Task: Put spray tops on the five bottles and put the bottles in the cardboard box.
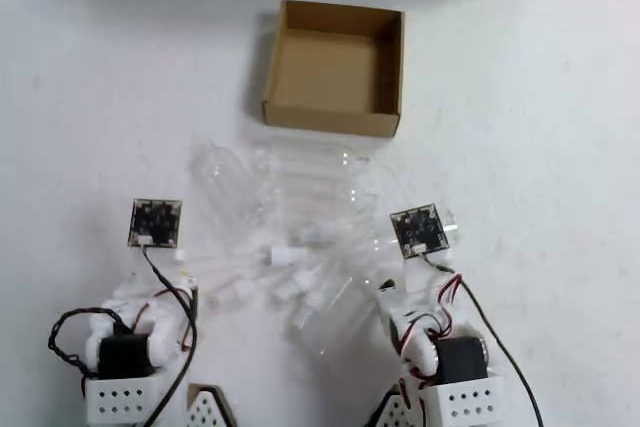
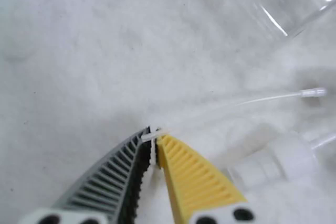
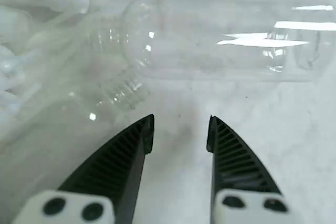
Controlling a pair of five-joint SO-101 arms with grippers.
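Grey and yellow ribbed, my left hand (image 2: 154,139) is closed, pinching the end of a thin white dip tube (image 2: 236,103) low over the counter (image 2: 79,51), probably to pull it clear. A spray top (image 2: 278,163) lies just beside. My right hand (image 3: 178,129) is partly open and empty, facing the threaded neck of a clear bottle (image 3: 226,40) lying on its side. The cardboard box (image 1: 335,67) waits beyond the heap, holding no bottles, its top open.

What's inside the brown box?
Only its bare brown floor shows inside the cardboard box; no bottles are in it. The clear bottles lie outside on the table. The near wall may hide a thin strip of floor.
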